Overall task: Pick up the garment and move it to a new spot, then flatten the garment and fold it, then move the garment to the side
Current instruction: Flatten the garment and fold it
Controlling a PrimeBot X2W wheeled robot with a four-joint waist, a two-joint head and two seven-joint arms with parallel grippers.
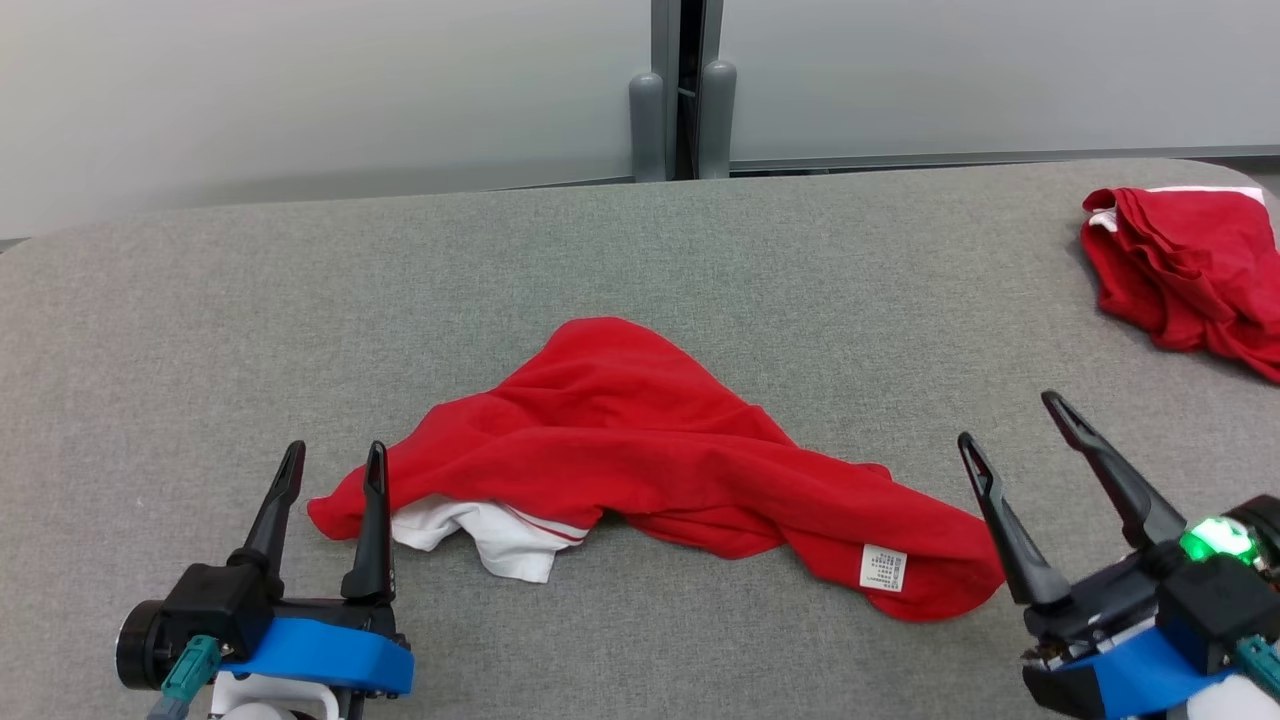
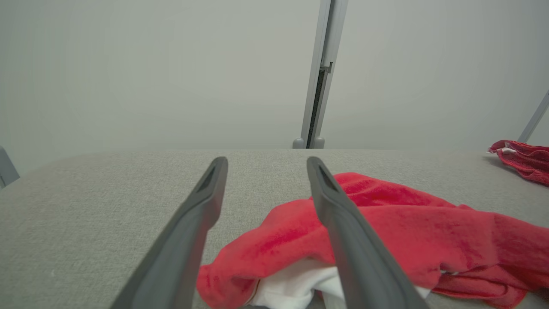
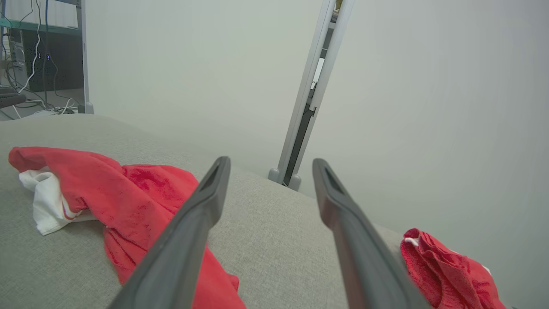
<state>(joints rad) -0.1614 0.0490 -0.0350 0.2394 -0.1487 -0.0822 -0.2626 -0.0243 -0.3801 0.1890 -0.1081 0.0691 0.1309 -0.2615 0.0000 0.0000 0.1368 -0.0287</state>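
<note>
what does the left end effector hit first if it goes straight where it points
Likely the pale wall panels past the counter, as the left end effector points almost level; how high it sits is unclear.

A robot test room, like a lab.
A big grey counter (image 1: 180, 320) with a cloth top stands in front of plain pale wall panels (image 1: 300, 90). A metal post (image 1: 682, 80) with two grey feet joins the panels. The right wrist view shows, past the counter's far end, loose cables (image 3: 25, 86) hanging and lying on the floor by a dark rack (image 3: 55, 73).
</note>
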